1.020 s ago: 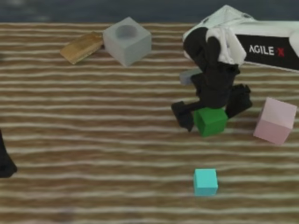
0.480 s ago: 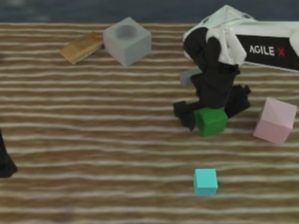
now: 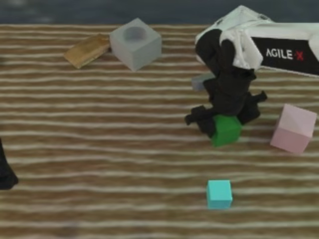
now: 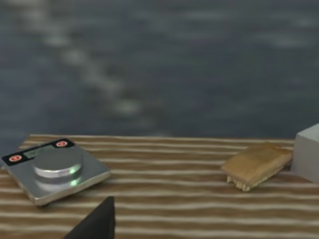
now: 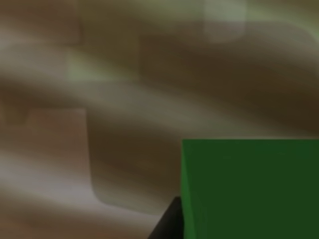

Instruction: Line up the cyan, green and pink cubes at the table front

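We work over the wide brown table (image 3: 99,149) with its wavy pale stripes. Our right arm reaches in from the top view's right, and its right gripper (image 3: 224,118) is down over the mid-sized dark green cube (image 3: 227,130), fingers closed against its sides, one dark finger (image 5: 167,224) showing at the cube's edge in the right wrist view. Our left gripper (image 3: 6,172) sits parked at the table's left edge; we cannot tell how its fingers stand.

The largest, pale pink cube (image 3: 294,128) rests near the right edge, apart from the green one. The smallest, bright cyan cube (image 3: 219,193) lies nearer the front, almost straight ahead of the green cube. At the back stand the big grey cube with a round hollow (image 3: 135,43) and, beside it, a tan wooden brush (image 3: 87,50).

We judge the step in hand to be grasping the green cube. Next it needs lifting clear and carrying forward to sit beside the cyan cube without knocking it.
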